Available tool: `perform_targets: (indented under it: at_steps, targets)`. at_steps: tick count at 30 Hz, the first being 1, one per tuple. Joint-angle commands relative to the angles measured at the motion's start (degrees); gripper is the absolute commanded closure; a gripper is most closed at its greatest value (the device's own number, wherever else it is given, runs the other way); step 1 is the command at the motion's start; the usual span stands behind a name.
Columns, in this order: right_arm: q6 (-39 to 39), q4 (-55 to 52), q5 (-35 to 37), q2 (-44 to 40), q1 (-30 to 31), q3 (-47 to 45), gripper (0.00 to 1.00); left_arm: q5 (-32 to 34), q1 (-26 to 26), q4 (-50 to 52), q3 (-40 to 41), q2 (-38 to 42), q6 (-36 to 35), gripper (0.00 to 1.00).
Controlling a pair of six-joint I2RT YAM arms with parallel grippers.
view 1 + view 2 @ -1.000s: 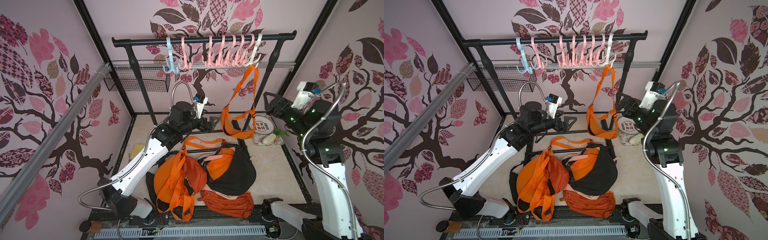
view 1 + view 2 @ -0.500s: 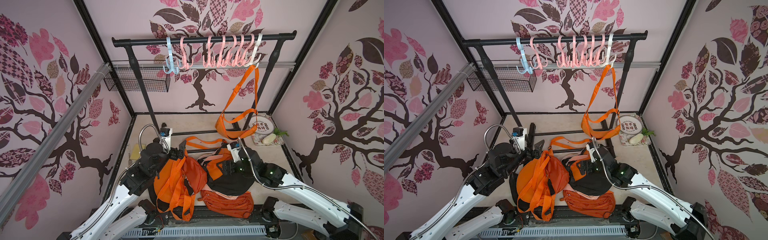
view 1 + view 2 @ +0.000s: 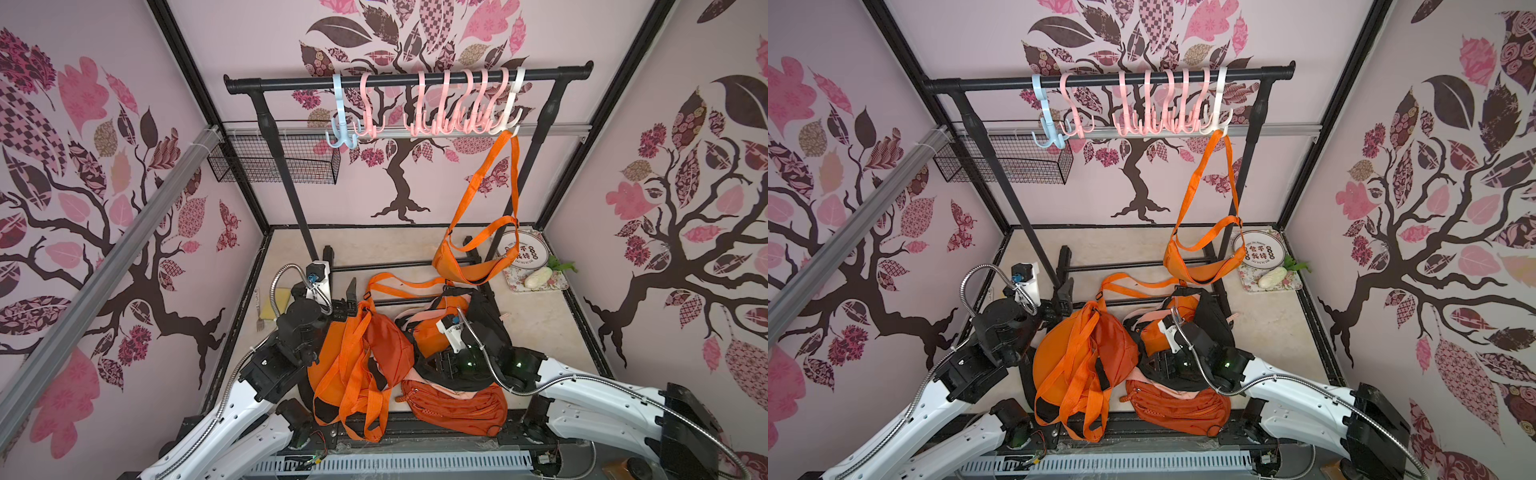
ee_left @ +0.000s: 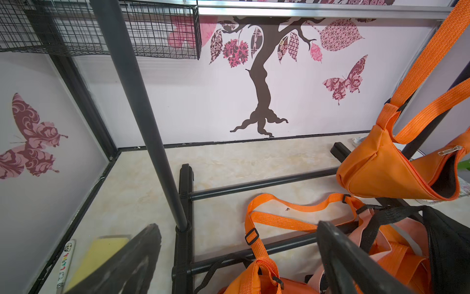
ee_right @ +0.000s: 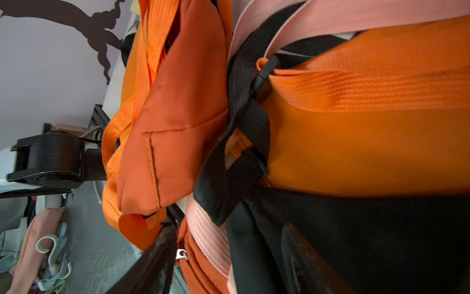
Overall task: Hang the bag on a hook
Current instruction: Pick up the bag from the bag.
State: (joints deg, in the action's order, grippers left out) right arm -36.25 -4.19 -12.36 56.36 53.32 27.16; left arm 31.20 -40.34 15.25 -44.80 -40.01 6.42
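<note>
Both arms (image 3: 232,415) dropped low: left gripper (image 4: 237,226) gapes, right gripper (image 5: 229,236) astride black bag (image 5: 356,229), hold unclear

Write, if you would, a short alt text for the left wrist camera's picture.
An orange bag hangs by its strap near a heap of orange and black bags on the pale floor, with a dark rack pole standing nearby. The left gripper's open jaws frame the view, holding nothing.
</note>
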Motion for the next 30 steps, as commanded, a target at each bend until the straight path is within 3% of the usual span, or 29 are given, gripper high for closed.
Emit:
perform_targets:
  at_steps: [1,5,9,12,17,23,30]
  targets:
    - [-0.6,8.1,-2.5,1.8,0.5,0.6,0.36,1.9,-1.2,-2.2,2.1,0.0,-1.4,0.02]
    - [-0.5,9.1,-2.0,6.6,0.6,-0.4,0.51,2.4,-1.7,-2.3,2.2,-0.5,-1.9,0.02]
    - [-1.0,12.1,-1.3,8.7,0.7,-2.4,0.56,2.5,-1.8,-2.5,2.4,-0.2,-1.9,0.02]
    - [1.1,7.0,2.4,7.4,0.7,-0.6,0.8,2.5,-1.9,-2.7,2.4,-0.3,-2.0,0.02]
    - [6.3,-5.8,12.2,-1.8,0.7,4.7,0.98,2.5,-2.1,-2.7,2.4,-0.3,-2.2,0.02]
    - [11.2,-17.6,19.0,-11.6,0.7,12.7,1.0,-2.5,-2.3,-2.9,2.5,0.4,-2.5,0.02]
    - [16.2,-24.6,13.2,-10.6,0.7,26.8,1.0,-17.9,-2.6,-6.4,3.4,2.4,-4.7,0.02]
